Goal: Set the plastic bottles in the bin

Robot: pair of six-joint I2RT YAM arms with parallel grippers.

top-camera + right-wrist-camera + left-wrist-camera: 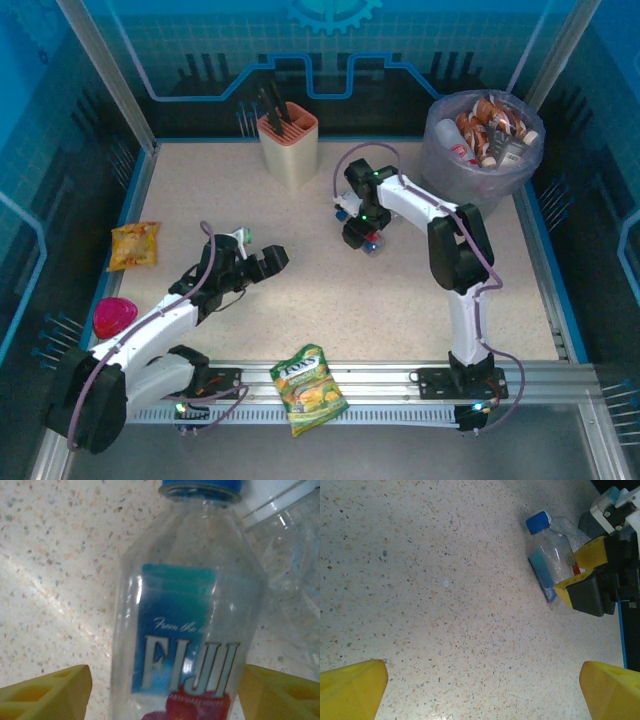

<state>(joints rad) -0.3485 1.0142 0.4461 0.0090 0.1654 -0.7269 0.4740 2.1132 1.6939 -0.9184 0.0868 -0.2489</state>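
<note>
Your right pincer [165,682] stands partly open astride the blue-capped water bottle [185,630], one finger on each side. It has no firm hold as far as I can judge, since a gap shows on one side. The bottle lies on its side on the worktop [330,300], well apart from the bin [445,165], to the bin's left and nearer the arm bases.

A second, crumpled clear bottle [292,555] lies just beside it on the bin-ward side. Shut carelessly and a finger may catch that neighbour or knock it away. The smooth round wall may also squirt out of a shallow pinch.

The bin is heaped with bottles [490,125], so a drop near its rim could roll off.

Your left pincer [265,262], far from the bin, is wide open and empty.
</note>
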